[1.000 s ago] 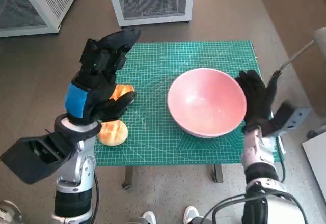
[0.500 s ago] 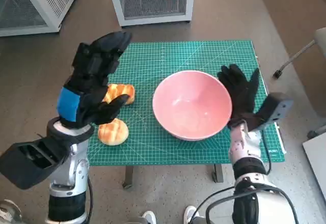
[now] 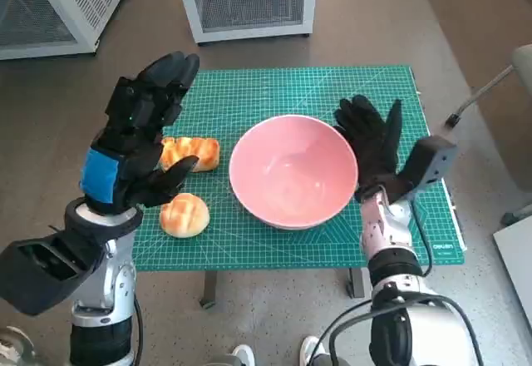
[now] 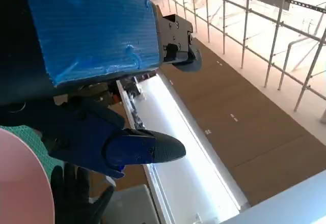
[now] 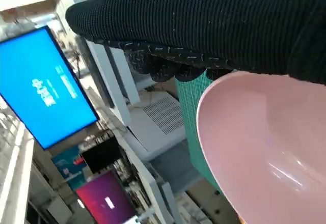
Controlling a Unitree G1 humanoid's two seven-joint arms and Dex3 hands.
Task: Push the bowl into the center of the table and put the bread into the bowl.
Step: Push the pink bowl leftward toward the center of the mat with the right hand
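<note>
Pressing flat against the pink bowl, right hand has fingers spread. Left hand hovers spread, holding nothing, over two bread rolls beside the bowl

Brown floor; white mesh cabinets behind.

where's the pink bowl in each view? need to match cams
Head view: bowl mid-table on the green mat, right hand against its right side.
Left wrist view: only a pink sliver at the frame's lower-left edge.
Right wrist view: fills the lower right, just under the glove.
Shared landmark: the green mat.
</note>
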